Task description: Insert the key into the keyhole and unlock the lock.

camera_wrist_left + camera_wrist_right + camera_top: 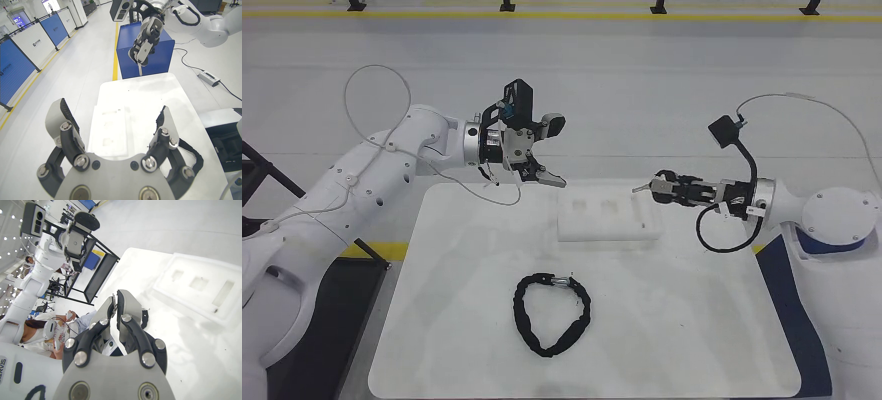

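A black chain lock [552,312] lies coiled on the white table [462,300], its metal lock body at the top of the loop. My right gripper [654,187] hovers above the table's far right and is shut on a silver key [642,187]. In the left wrist view the key's blade [140,69] hangs below those fingers [144,51]. In the right wrist view the key [114,303] shows edge-on between the pads. My left gripper [545,178] hangs open above the table's far left edge, holding nothing [113,109]. Part of the chain [194,153] shows beside it.
A white foam tray [608,218] with rectangular recesses sits at the table's far middle, between the two grippers. A blue cabinet [162,56] stands beyond the table behind the right arm. A black-framed cart [98,270] stands off the left side.
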